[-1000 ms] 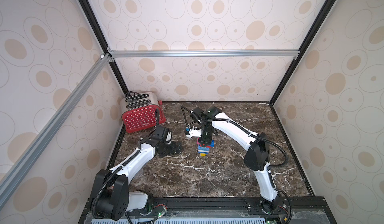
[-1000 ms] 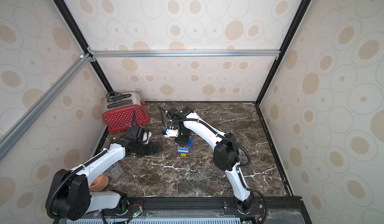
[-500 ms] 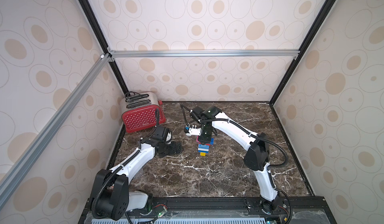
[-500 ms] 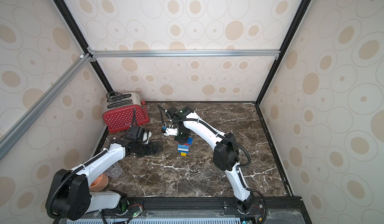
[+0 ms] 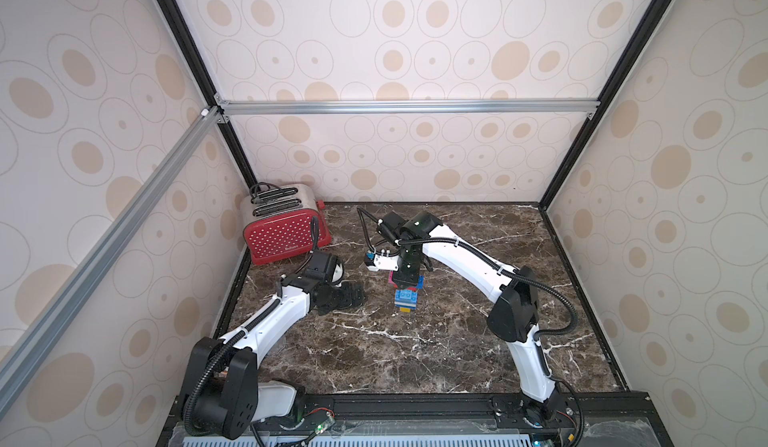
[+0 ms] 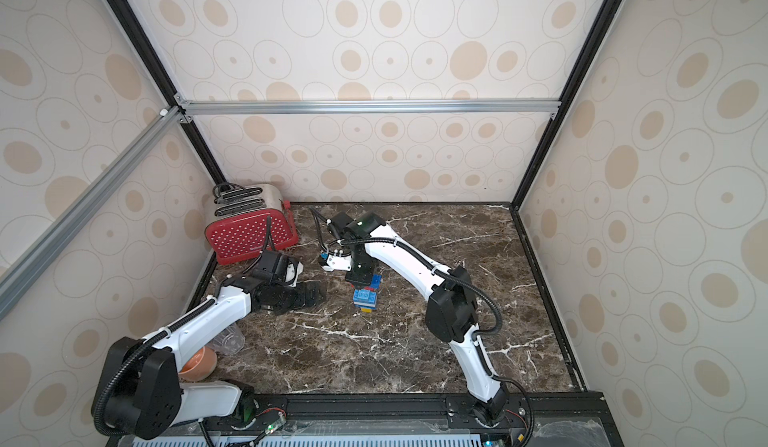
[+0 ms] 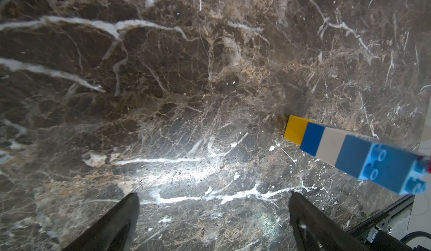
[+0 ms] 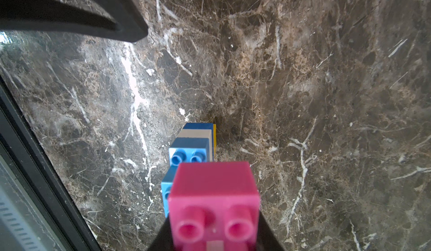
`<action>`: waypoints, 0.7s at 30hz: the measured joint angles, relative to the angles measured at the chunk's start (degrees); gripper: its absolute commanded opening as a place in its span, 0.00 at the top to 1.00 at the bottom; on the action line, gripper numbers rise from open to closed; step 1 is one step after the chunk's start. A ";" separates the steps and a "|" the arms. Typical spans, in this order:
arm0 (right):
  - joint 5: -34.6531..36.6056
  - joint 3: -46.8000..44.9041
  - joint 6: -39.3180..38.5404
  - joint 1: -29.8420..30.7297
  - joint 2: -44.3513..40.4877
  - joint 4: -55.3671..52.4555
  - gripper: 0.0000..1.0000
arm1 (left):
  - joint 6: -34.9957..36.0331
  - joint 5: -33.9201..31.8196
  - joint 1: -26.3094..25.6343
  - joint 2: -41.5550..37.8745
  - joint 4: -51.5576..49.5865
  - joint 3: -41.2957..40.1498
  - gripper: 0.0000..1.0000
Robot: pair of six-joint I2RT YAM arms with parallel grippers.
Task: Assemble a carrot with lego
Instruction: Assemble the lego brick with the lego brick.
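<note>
Marble tabletop [image 5: 374,349], upright carrot [image 5: 406,298], pink top [image 8: 213,191] gripped in right hand [image 5: 405,279]

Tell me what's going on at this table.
The right gripper is shut on a pink brick at the top of the lego carrot. The carrot stands upright on the marble table, with its yellow tip at the bottom and blue, white and blue layers above. Whether the pink brick is fully pressed on cannot be told. The left gripper hangs open and empty over bare table beside the stack, in front of the red toaster.
</note>
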 measured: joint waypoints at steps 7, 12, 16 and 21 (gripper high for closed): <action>-0.07 -0.39 0.26 0.00 -0.13 0.04 0.81 | 0.00 0.02 0.00 0.00 0.00 0.00 0.01; -0.09 -1.84 0.37 0.00 -0.66 -0.02 0.81 | 0.00 0.04 0.00 0.00 0.04 -0.02 0.01; -0.31 -1.92 0.48 0.00 -0.66 -0.22 0.81 | 0.00 0.15 0.00 0.00 0.11 -0.09 0.01; -0.42 -3.48 0.90 0.00 -1.53 -0.02 0.81 | 0.00 0.15 0.00 0.00 0.24 -0.11 0.01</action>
